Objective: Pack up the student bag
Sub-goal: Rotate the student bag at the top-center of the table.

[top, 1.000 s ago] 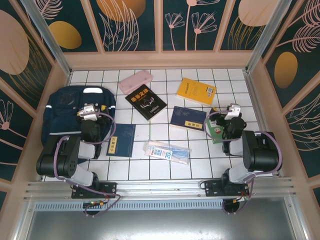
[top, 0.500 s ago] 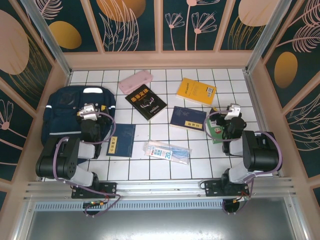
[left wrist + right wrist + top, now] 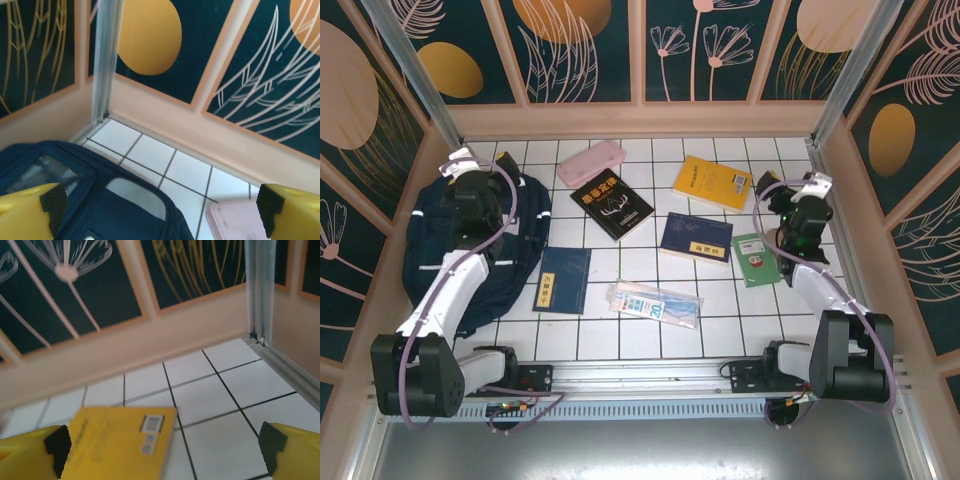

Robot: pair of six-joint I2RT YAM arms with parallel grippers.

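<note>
While loose beside one student bag (image 3: 428, 232): five books (image 3: 611, 203) (image 3: 713, 182) (image 3: 696, 236) (image 3: 757, 259) (image 3: 564, 280), one case (image 3: 590, 162), one packet (image 3: 655, 303).

A white tiled tabletop (image 3: 720, 330) with dark grout lines sat inside a booth of dark teal wall panels (image 3: 590, 40) painted with orange ovals and pale plant outlines. Peach-coloured framing (image 3: 640, 120) edged the panels. Aluminium posts (image 3: 412, 70) stood at the far corners, and a metal rail (image 3: 640, 375) ran along the near edge under even light.
</note>
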